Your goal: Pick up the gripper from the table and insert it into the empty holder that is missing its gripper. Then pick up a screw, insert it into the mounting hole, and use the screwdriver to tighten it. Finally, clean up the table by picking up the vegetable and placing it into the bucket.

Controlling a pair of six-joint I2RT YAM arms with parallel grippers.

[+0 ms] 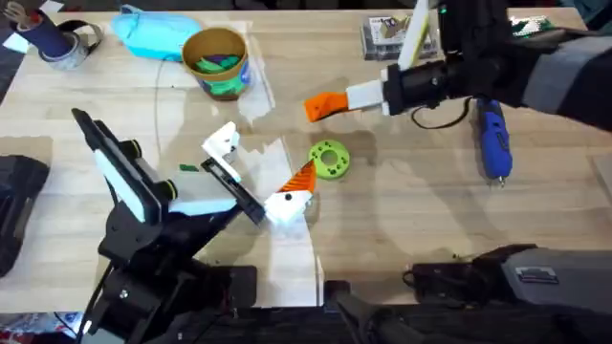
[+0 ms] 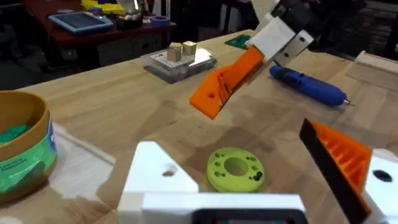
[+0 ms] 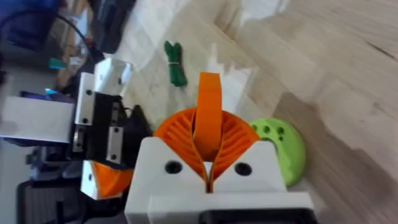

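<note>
Overhead: one gripper [image 1: 337, 102] pinched by right gripper [image 1: 387, 93], upper middle; one holder [image 1: 232, 172], one screwdriver [image 1: 493, 139], one bucket [image 1: 216, 61].
Left wrist: left gripper [image 2: 273, 186] spread.
Right wrist: one green ring [image 3: 283, 149].

Pale wood-grain table [image 1: 402, 205], matt orange ribbed-plastic gripper [image 1: 323, 105], glossy blue plastic screwdriver [image 1: 493, 139].

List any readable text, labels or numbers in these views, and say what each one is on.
None can be read.
Bucket: white print on its green band, too blurred to read.
Clear box at the table's far side: printed card inside, too small to read.
Screwdriver: no visible marking.
</note>
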